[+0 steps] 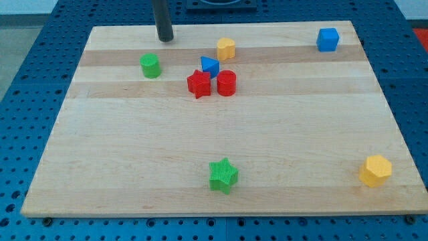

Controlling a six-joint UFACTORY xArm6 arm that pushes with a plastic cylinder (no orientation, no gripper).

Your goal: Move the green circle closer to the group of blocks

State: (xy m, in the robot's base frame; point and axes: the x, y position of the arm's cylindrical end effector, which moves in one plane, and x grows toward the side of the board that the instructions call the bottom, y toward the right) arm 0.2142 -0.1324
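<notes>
My tip (164,39) is a bare rod end with nothing to open or close, and it touches no block, standing near the board's top edge. Just below it and slightly toward the view's left sits the green circle (150,65). Farther to the view's right lies the group: blue triangle (209,65), red star (198,84), red cylinder (227,83), with the yellow block (226,48) above them. The circle looks light, rigid and likely to slide easily; being round, it may roll off line, so I'd press squarely on its far-left side.
</notes>
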